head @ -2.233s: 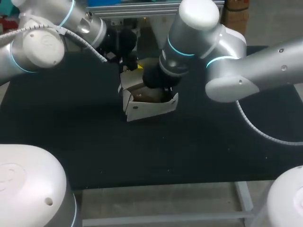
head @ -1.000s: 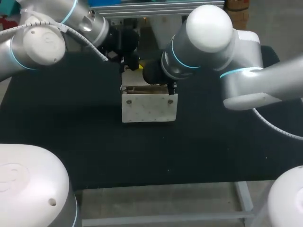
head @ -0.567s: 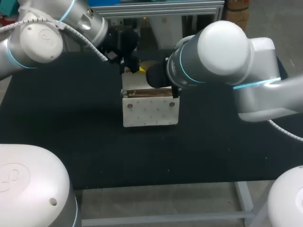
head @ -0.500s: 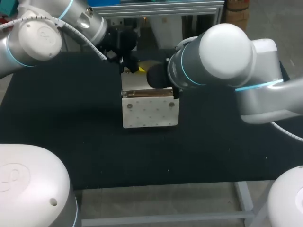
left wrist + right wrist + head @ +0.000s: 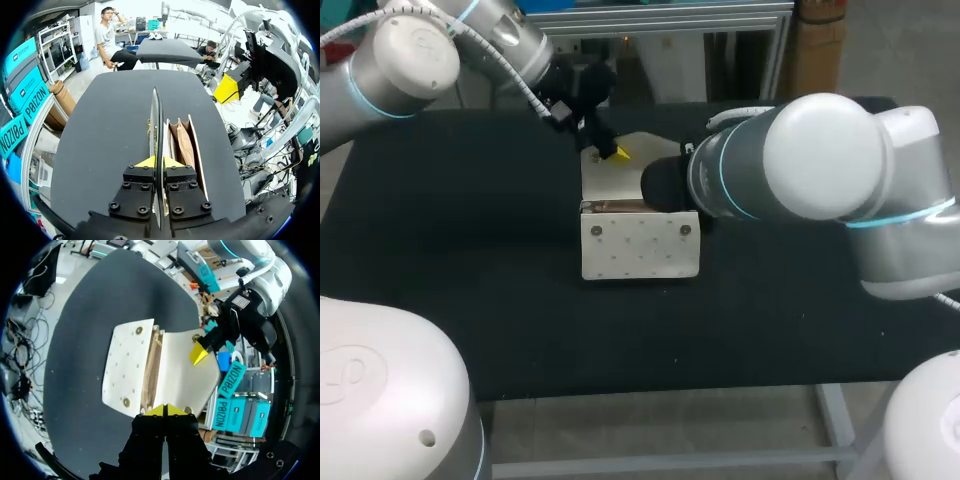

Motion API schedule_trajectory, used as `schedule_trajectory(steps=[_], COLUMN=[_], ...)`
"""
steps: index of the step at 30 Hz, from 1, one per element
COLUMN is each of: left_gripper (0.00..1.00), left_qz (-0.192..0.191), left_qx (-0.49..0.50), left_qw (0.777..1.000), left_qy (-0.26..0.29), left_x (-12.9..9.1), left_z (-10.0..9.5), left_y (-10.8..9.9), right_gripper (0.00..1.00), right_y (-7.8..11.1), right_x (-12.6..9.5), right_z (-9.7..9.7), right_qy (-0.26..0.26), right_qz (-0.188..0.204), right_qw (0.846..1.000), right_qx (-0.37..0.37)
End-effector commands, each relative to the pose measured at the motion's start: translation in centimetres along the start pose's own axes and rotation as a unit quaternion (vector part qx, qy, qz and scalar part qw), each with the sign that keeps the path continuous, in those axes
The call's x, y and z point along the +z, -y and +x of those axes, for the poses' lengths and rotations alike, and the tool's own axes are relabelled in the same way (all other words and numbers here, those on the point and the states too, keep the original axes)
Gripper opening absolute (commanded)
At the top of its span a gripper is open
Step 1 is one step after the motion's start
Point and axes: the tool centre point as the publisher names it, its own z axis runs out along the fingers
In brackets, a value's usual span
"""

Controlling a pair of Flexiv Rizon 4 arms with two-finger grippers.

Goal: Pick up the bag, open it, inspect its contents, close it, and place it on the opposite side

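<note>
the white, stud-dotted flap bag (image 5: 640,245) is held up over the middle of the black table (image 5: 470,250), mouth open and tan lining showing; the left gripper (image 5: 159,161) pinches the raised flap (image 5: 187,372) edge-on; the right gripper (image 5: 165,410) has its tips pressed together on the side rim, seemingly nipping it; the panels look stiff yet light, likely to tip or slide, so rim and flap edge seem the sound holds

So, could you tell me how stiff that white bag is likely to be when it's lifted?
Probably fairly stiff: the bag is held up over the table with flat, uncreased panels. Its flap reads as one flat sheet though the left tool pinches only its edge, so it likely won't flop. Being tall and open-topped, it may tip if pushed high.
</note>
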Motion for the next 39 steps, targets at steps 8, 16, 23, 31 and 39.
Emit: schedule_trajectory(steps=[8,16,23,31,39], left_gripper=[0.00,0.00,0.00,0.00,0.00], left_qz=[-0.001,0.001,0.000,-0.007,-0.004], left_qx=[-0.009,-0.022,-0.017,-0.061,-0.049], left_qw=[0.998,0.997,0.998,0.994,0.996], left_qy=[-0.064,-0.075,-0.064,-0.087,-0.069], left_x=[1.0,0.9,0.4,2.8,3.7], left_z=[-0.7,-0.1,0.4,-0.9,-2.2], left_y=[0.3,0.2,0.5,-1.5,-2.9], right_gripper=[0.00,0.00,0.00,0.00,0.00], right_y=[0.2,0.1,-0.1,-0.4,-0.7], right_x=[-1.8,-2.8,-3.1,-2.3,-2.0], right_z=[1.4,1.9,1.8,2.9,3.6], right_qy=[0.014,0.020,0.026,0.009,0.005], right_qz=[0.007,0.009,0.011,0.007,0.006], right_qw=[1.000,1.000,1.000,1.000,1.000], right_qx=[0.002,0.001,0.002,0.006,0.001])
